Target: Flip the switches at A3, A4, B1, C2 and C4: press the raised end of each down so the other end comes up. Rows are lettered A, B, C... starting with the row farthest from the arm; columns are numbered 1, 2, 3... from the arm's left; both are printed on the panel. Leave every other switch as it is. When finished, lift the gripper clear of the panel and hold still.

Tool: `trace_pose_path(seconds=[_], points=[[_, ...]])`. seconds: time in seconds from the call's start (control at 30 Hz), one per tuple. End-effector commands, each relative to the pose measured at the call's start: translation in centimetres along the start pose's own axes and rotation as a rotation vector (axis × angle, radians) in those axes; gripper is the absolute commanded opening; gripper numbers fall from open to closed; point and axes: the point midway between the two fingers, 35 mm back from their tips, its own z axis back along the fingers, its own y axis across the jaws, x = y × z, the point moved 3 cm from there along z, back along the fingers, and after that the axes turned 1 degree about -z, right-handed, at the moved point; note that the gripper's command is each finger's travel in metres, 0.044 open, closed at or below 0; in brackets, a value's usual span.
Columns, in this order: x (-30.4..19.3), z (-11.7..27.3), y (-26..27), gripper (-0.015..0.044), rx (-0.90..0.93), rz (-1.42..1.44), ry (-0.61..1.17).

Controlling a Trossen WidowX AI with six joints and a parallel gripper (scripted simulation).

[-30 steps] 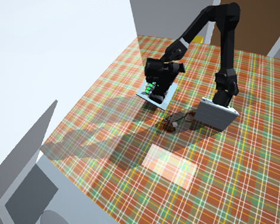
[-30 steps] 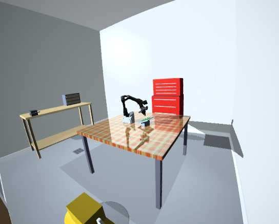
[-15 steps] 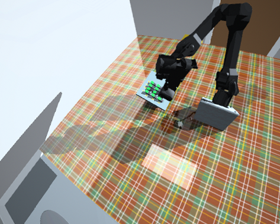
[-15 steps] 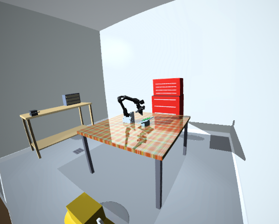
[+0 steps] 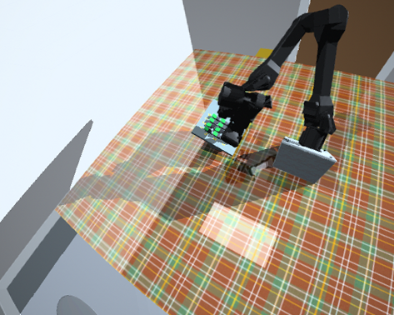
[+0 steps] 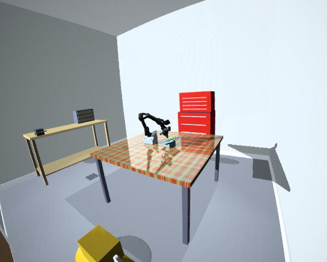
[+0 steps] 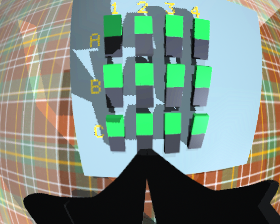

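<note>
1. the panel (image 7: 164, 85) lay flat on the plaid bench (image 5: 297, 231), just in front of the arm's base (image 5: 305, 158); three rows lettered a to c and four columns numbered 1 to 4 were printed on it.
2. the gripper (image 7: 148, 171) hung over the near edge of the panel, jaws shut tight with nothing between them, their joined tip pointing at about c2 (image 7: 144, 132). whether the tip touched that switch cannot be told from the wrist view.
3. each switch showed a green end and a dark end; which end stood raised was too small to judge with confidence, so the wrong end might be pressed and the switch left unchanged.
4. risk of a stray flip: c1 (image 7: 115, 132) and c3 (image 7: 173, 131) stood just beside c2, and a tip that came down off centre could catch a neighbour that must be left alone.
5. risk of sliding: the panel seemed only to rest on the bench, so a slanted push might shift it and spoil the aim for later presses.
6. the shadow over column 1 darkened a1 slightly, but the green and dark ends of a1 (image 7: 113, 33) and b1 (image 7: 114, 85) stayed in view.
7. the dark fingers stood just below the near row, leaving it in view.
</note>
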Motion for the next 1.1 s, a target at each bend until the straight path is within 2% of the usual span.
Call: trace_pose_path(seconds=[0.0,0.33,1.07], points=[[-0.4,-0.5,0.0,0.0000,-0.008,0.016,0.005],[-0.4,-1.8,0.0,0.0000,-0.008,0.016,0.005],[-0.4,-1.8,0.0,0.0000,-0.008,0.016,0.005]])
